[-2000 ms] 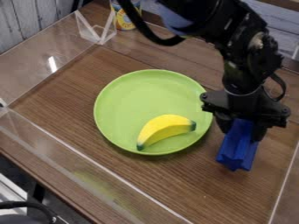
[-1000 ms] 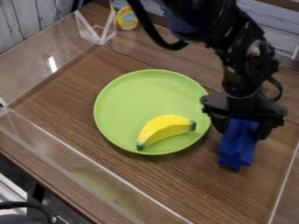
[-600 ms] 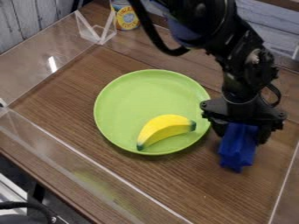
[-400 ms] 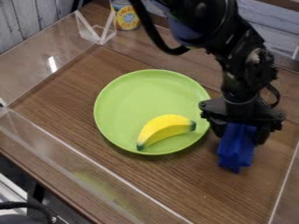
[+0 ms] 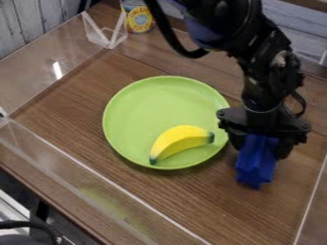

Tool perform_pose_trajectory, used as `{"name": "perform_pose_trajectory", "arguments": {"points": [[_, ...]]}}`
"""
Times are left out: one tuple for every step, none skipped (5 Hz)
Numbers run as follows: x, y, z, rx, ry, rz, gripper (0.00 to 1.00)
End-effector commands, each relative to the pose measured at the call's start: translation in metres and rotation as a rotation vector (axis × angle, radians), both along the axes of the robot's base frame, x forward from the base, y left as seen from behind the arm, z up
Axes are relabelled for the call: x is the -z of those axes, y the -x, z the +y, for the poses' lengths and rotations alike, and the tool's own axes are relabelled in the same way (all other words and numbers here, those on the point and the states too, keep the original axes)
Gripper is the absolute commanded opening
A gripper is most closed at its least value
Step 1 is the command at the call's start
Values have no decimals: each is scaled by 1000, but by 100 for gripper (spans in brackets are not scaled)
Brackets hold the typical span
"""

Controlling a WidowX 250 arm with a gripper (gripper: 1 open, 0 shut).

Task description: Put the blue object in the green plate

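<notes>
The blue object [image 5: 254, 165], a ridged royal-blue slab, lies on the wooden table just right of the green plate [image 5: 128, 100]. My gripper [image 5: 261, 140] points steeply down over its far end. The black fingers press against both sides of the slab, so it is shut on it. The slab's near end still rests on the table. The fingertips are partly hidden by the slab and the wrist. The plate sits mid-table, and its right rim is a short way from the slab.
A yellow banana [image 5: 179, 143] lies in the plate's near right part. Clear plastic walls [image 5: 38, 144] border the table on the left and front. A clear stand [image 5: 105, 33] and a yellow can [image 5: 136, 19] are at the back.
The fingers have drawn in slightly onto the blue slab, which has shifted a little to the left. The arm has also shifted a little.
</notes>
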State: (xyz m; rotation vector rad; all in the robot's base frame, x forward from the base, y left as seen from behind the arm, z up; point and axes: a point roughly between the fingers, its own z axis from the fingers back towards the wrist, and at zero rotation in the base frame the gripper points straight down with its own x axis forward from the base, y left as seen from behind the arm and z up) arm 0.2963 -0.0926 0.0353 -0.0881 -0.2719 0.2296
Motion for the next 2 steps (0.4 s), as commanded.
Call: {"name": "perform_pose_trajectory", "arguments": {"points": [[-14, -8, -1, 2, 4, -40, 0], [-15, -9, 1, 2, -3, -33, 0]]}}
